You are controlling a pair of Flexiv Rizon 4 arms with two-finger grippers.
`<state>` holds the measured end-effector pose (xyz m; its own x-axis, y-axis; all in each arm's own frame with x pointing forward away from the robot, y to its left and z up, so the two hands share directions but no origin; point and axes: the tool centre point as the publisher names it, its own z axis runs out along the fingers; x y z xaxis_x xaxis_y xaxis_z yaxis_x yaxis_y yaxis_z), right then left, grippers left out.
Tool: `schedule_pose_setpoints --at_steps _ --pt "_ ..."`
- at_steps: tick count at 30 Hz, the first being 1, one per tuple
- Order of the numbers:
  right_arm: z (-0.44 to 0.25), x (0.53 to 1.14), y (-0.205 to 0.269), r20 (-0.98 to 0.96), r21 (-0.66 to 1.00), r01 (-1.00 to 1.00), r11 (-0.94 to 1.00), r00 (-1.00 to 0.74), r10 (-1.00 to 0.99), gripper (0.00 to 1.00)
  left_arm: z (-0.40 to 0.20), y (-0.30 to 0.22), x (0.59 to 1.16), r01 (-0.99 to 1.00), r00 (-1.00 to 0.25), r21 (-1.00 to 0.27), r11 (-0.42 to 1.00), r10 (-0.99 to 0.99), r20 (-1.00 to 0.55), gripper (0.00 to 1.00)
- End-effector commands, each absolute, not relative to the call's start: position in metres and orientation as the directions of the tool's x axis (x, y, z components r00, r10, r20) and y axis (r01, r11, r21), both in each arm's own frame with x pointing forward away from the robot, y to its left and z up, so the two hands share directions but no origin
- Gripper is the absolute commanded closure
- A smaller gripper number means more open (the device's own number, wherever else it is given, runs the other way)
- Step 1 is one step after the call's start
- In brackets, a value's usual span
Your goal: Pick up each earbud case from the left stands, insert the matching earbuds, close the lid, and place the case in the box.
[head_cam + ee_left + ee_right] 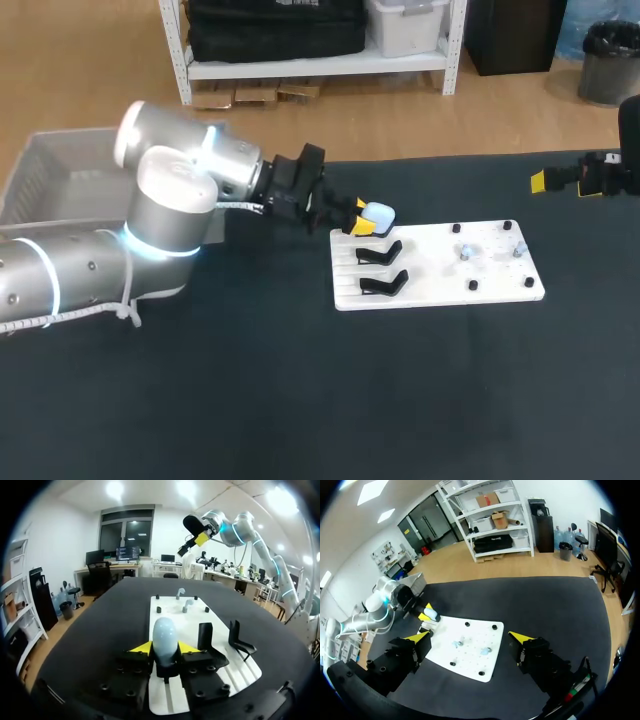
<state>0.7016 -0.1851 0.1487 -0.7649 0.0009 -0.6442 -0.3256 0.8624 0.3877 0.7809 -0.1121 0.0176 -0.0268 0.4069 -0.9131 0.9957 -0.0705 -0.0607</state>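
Left arm point(150, 215) comes in from the left over the black table point(250, 400). Left gripper point(362, 218) sits at the far-left corner of the white board point(440, 275), clenched on the pale blue earbud case point(379, 213). The left wrist view confirms the grasp: the yellow fingertips point(141, 648) press the case from either side, and it stands upright between them. The far stand is directly under the case; cannot tell whether the case rests on it or hangs just clear. Two more black stands point(380, 253) line the board's left edge nearer the robot, both bare. Two small pale earbuds point(465, 250) sit on the right half of the board among black pegs point(473, 285), apart from each other and well apart from the case. From the left wrist they lie ahead of the gripper, past the stands. Right arm point(625, 150) enters at the far right. Right gripper point(545, 181) hangs near the table's far-right edge, well away from the board, released and holding nothing. Its own wrist view shows the two fingers spread wide, with the board on the table ahead of them. Grey box point(45, 170) sits at the table's far-left corner, behind the left arm, well apart from the case.
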Motion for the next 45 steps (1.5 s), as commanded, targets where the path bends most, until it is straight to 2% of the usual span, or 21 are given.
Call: schedule_pose_setpoints --at_steps 1,10,17,43,45 --pt "0.148 0.702 -0.185 -0.644 0.386 -0.325 0.863 -0.765 0.000 0.00 0.017 -0.107 0.777 0.997 -0.023 -0.050 -0.059 0.397 -0.918 1.00" --pt "0.148 0.702 -0.185 -0.644 0.386 -0.325 0.863 -0.765 0.000 0.00 0.056 -0.095 0.767 0.999 -0.002 -0.018 -0.050 0.304 -0.953 1.00" --pt "0.148 0.702 -0.185 -0.644 0.386 -0.325 0.863 -0.765 0.000 0.00 0.097 -0.100 0.752 0.998 0.062 0.056 -0.033 0.199 -0.978 1.00" --pt "0.148 0.702 -0.185 -0.644 0.386 -0.325 0.863 -0.765 0.000 0.00 0.097 -0.100 0.752 0.998 0.062 0.056 -0.033 0.199 -0.978 1.00" --pt "0.148 0.702 -0.185 -0.644 0.386 -0.325 0.863 -0.765 0.000 0.00 0.097 -0.103 0.740 0.999 0.052 0.054 0.002 0.198 -0.979 1.00"
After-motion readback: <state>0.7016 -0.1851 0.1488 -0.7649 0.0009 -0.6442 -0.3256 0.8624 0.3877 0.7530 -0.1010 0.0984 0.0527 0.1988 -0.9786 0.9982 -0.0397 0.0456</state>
